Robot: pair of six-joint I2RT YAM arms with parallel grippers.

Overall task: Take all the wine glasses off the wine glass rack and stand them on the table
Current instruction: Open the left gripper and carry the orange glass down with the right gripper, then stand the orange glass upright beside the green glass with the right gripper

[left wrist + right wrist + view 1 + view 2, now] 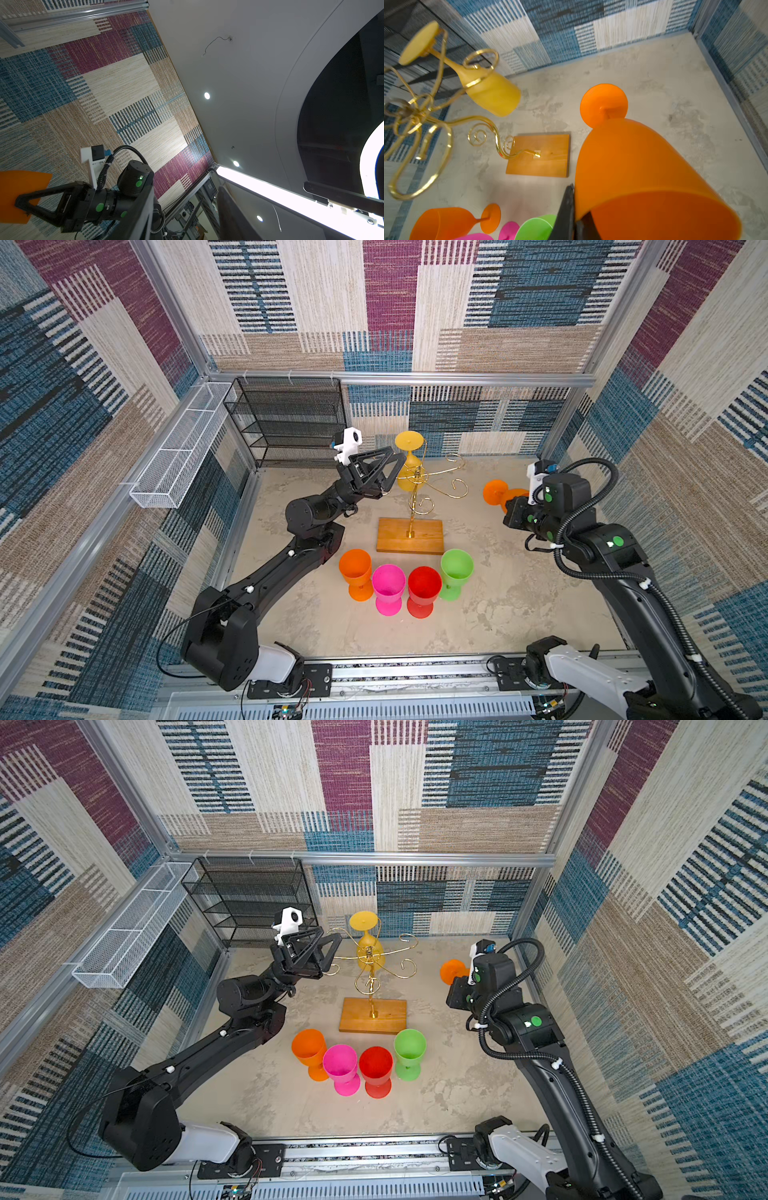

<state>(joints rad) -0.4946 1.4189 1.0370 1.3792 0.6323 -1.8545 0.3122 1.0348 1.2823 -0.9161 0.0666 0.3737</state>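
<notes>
The gold wire wine glass rack (411, 512) (372, 990) stands mid-table on its wooden base (539, 158). A yellow wine glass (409, 479) (369, 950) (492, 93) hangs upside down from a rear arm. My left gripper (395, 475) (330, 957) hovers at arm height just left of the rack, open and empty; the left wrist view shows its fingers (143, 207) apart, with wall, ceiling and my right arm holding the orange glass beyond. My right gripper (575, 220) is shut on the rim of an orange wine glass (643, 166) (494, 491) (453, 971), held on its side to the right of the rack, off it.
Orange (355, 568), pink (388, 583), red (424, 585) and green (456, 568) glasses stand upright in a row in front of the wooden base. A black mesh shelf unit (286, 418) stands at the back left. A long white mesh basket (183, 448) hangs on the left wall.
</notes>
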